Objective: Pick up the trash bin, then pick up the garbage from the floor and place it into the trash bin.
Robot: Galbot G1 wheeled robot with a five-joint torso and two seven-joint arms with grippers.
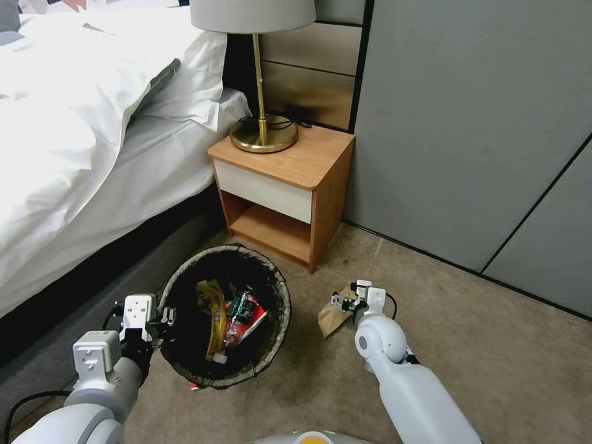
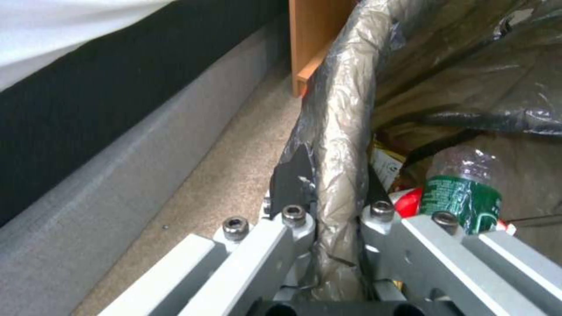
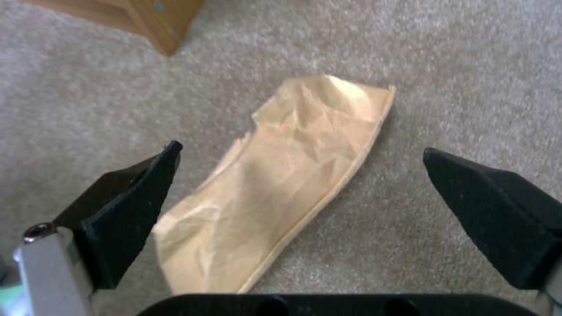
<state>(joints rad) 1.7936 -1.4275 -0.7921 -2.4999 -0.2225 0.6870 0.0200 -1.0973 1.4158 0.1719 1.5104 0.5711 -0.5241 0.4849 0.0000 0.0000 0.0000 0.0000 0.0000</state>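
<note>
The flat, creased brown paper scrap (image 3: 287, 175) lies on the beige carpet (image 1: 493, 357) just right of the bin, in front of the nightstand's corner. It looks feather-light and limp, so it should buckle easily; I judge the best hold to be across its narrow width near the middle, pads pressed down into the pile so the sheet puckers up between them. The right end effector (image 1: 343, 302) hangs directly over it, jaws spread wide apart, one black pad (image 3: 131, 210) on either side of the paper and neither touching it.

The small round white trash bin with its dark bag folded over the rim (image 1: 280, 290) stands on the carpet between the bed and the scrap. The left end effector (image 2: 336, 210) is clamped on its bagged rim at the side nearest the bed. The thin film looks slippery, the rim beneath stiff enough to bear the grip.

Counted: one paper scrap on the floor; inside the bin, one green-labelled clear plastic bottle (image 2: 462, 193), one yellow wrapper (image 1: 213, 308) and some red-and-white packaging (image 1: 246, 324). One wooden nightstand (image 1: 290, 172) carries one brass lamp (image 1: 262, 132).
</note>
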